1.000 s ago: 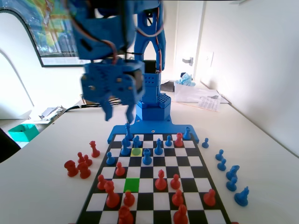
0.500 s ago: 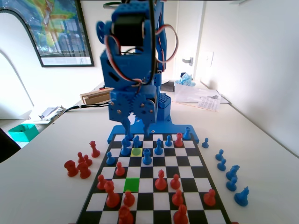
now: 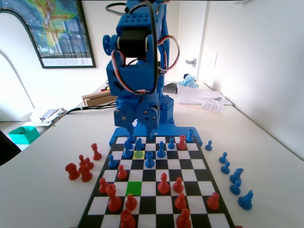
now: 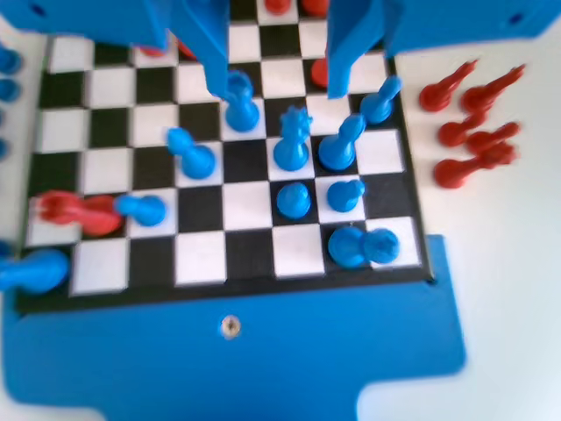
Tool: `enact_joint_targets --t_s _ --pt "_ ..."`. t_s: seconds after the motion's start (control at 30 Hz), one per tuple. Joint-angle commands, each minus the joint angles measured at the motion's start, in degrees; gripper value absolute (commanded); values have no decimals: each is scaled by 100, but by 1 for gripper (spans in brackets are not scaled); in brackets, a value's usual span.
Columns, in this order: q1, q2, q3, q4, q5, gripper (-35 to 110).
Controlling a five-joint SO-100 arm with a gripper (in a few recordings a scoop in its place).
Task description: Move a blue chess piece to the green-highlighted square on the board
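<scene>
Blue chess piece point(image 3: 138, 154) sits untouched on yellow square; gripper point(image 3: 137, 127), jaws apart and empty, has swung over and lowered above back rows, approach under way.

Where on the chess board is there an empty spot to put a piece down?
The green-highlighted square is bare, with red pawns on its left and near side. The white square right of it, up to a red piece, is free too. The board's far rows under the gripper are crowded with blue pieces.

Blue arm's jaws hang spread above the board's point(image 3: 156, 190) far rows; the green-highlighted square point(image 3: 134, 187) lies bare
</scene>
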Motion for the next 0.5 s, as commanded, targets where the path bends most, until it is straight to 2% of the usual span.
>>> enact_joint_targets --t_s 0.0,0.47 --pt "88 369 132 -97 -114 14" --pt "193 352 378 -422 -211 14"
